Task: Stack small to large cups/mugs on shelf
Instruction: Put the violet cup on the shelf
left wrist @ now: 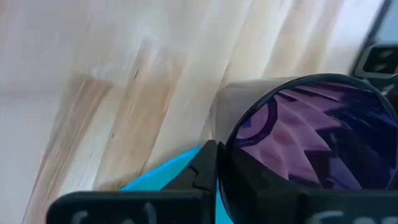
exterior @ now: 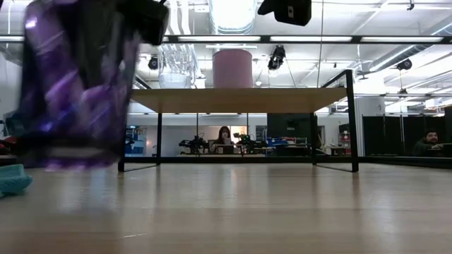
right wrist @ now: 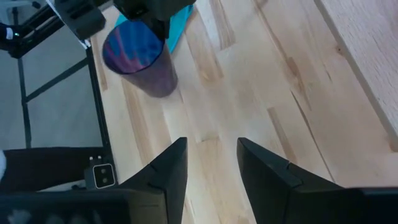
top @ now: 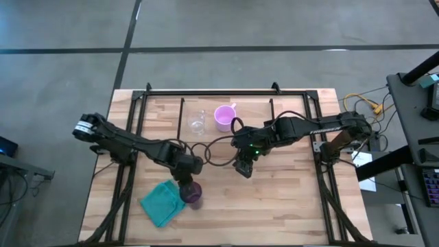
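Wooden tabletop (top: pixel 288 199) is seen from above: at lower left the teal cloth (top: pixel 162 202) is laid, and just right of it the dark purple cup (top: pixel 193 195) is gripped at its rim by the left gripper (top: pixel 186 180). At upper centre, on the shelf (top: pixel 254 104), the clear glass (top: pixel 197 121) and pink mug (top: pixel 224 116) are placed side by side. Right of centre the right gripper (top: pixel 243 169) is held open over bare wood.

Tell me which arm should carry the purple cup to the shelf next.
Left. The left gripper is already at the purple cup, which the low view shows lifted off the table. The right gripper hangs open and empty over bare wood; the clear glass and pink mug already stand on the shelf.
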Robot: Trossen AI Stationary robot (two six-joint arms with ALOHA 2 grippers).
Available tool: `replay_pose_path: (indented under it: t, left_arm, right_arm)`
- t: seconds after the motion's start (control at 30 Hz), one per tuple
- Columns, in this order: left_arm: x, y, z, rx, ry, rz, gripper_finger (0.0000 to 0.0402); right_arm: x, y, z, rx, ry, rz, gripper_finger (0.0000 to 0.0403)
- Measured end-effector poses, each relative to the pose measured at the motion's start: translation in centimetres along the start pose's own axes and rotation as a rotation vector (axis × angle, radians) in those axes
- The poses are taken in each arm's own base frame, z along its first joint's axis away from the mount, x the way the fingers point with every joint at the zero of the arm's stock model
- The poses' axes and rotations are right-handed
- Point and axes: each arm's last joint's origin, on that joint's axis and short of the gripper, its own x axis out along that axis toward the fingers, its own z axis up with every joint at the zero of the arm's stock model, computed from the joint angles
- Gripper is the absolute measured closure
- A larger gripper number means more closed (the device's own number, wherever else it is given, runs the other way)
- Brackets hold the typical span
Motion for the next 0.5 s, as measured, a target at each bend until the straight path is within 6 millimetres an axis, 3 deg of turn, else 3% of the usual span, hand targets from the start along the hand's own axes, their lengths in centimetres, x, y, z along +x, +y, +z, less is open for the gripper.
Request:
replay_pose_path:
  t: [0.27,0.5]
  left_arm:
    - [-5.4,-2.3,3.2,0.089,-0.197,-0.097,0.0400]
    - [-11.9,-3.0,5.7,0.217,-0.424,-0.027,0.0401]
  right_arm:
    - [-1.0,0.2,-0.4,0.030,0.024,0.030,0.0271]
    - [-4.3,0.8,-1.7,0.027,0.015,0.076,0.0274]
